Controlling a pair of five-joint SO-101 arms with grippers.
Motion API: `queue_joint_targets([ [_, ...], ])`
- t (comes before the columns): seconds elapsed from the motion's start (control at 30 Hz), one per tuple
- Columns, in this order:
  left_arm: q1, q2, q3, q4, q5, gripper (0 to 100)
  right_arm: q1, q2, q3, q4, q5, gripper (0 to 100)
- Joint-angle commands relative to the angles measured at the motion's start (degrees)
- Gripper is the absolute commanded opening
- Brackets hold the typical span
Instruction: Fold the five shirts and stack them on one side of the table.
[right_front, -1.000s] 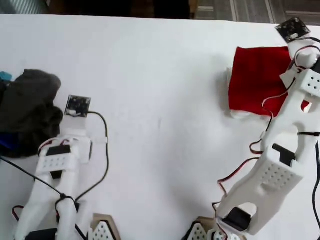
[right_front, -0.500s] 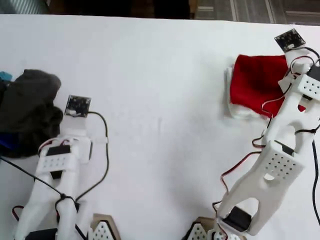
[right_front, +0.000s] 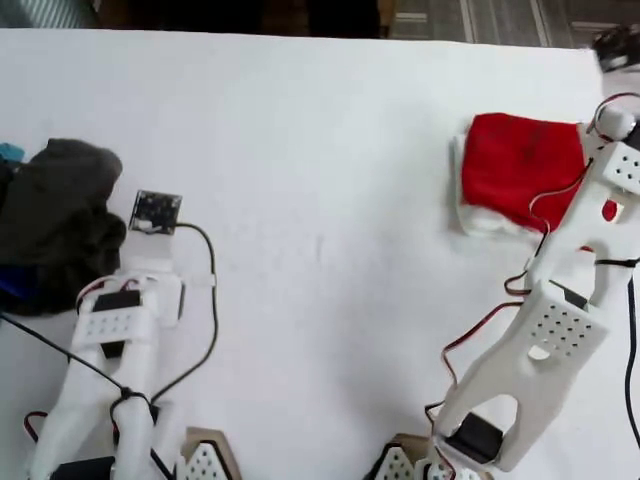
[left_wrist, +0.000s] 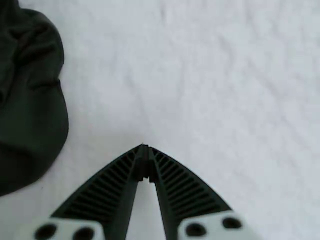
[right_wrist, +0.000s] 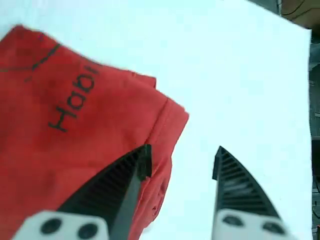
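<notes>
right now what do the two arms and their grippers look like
The left arm and right arm are white plastic shells with grids of small holes, black motors showing through, and red and black cables looping alongside. The left gripper and right gripper have black, ribbed, pointed fingers on white bases.

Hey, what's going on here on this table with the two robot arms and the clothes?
It's a shirt-folding job, partly done. A folded red shirt lies on a white garment at the right side of the table. The right gripper hangs open at the red shirt's edge, gripping nothing. The left gripper is shut over bare table, beside a crumpled dark grey shirt that is not yet folded.
</notes>
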Motion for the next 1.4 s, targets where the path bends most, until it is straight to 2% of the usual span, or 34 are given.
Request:
queue_joint_targets([
  [0.0, -0.18, -1.32, -0.22, -0.97, 0.35, 3, -0.04, -0.48, -4.31, 0.04, -4.13, 19.7],
  [0.13, -0.18, -1.32, -0.22, -0.97, 0.35, 3, -0.75, -0.40, -4.13, 2.77, -3.78, 17.0],
  [0.27, -0.18, -1.32, -0.22, -0.97, 0.35, 3, -1.45, -0.40, -4.13, 7.52, -3.34, 1.0],
  [0.43, -0.18, -1.32, -0.22, -0.97, 0.35, 3, -0.13, -0.40, -4.13, 13.93, 0.18, 10.2],
  [0.6, -0.18, -1.32, -0.22, -0.97, 0.35, 3, 1.27, 3.12, -4.22, 17.54, 3.60, 10.5],
  [0.7, -0.18, -1.32, -0.22, -0.97, 0.35, 3, 2.77, 7.16, -4.75, 16.57, 4.40, 10.5],
  [0.9, -0.18, -1.32, -0.22, -0.97, 0.35, 3, 5.76, 13.32, -4.75, 5.76, 4.22, 10.5],
  [1.0, -0.18, -1.32, -0.22, -0.97, 0.35, 3, 5.93, 13.93, -4.84, 3.47, 4.22, 10.5],
  [1.37, -0.18, -1.32, -0.22, -0.97, 0.35, 3, 4.00, 4.26, -4.84, 7.96, 4.04, 10.8],
])
